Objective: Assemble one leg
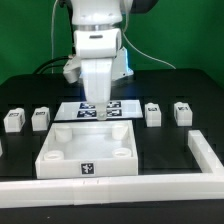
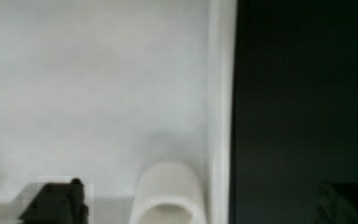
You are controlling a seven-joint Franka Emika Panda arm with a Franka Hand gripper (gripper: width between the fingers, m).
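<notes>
The gripper hangs low above the tray's far wall, one finger on each side of it. In the wrist view its fingers stand apart with nothing clamped between them. A rounded white nub shows in the gap, touching neither finger; I cannot tell what it is.

No leg is in the tray or in the gripper. All four stand beside the tray, roughly level with its far wall. On the exterior view's left are leg one, near the tray's corner, and leg two, further out. On the exterior view's right are leg three and, beyond it, leg four.

Each leg looks like a small, stiff plastic block, so probably light and not fragile. Its smooth faces may slip or twist in a skewed grip. The best hold is likely across two flat opposite sides, square on and about mid-height. The legs stand apart from one another, which seems to leave the fingers room.
</notes>
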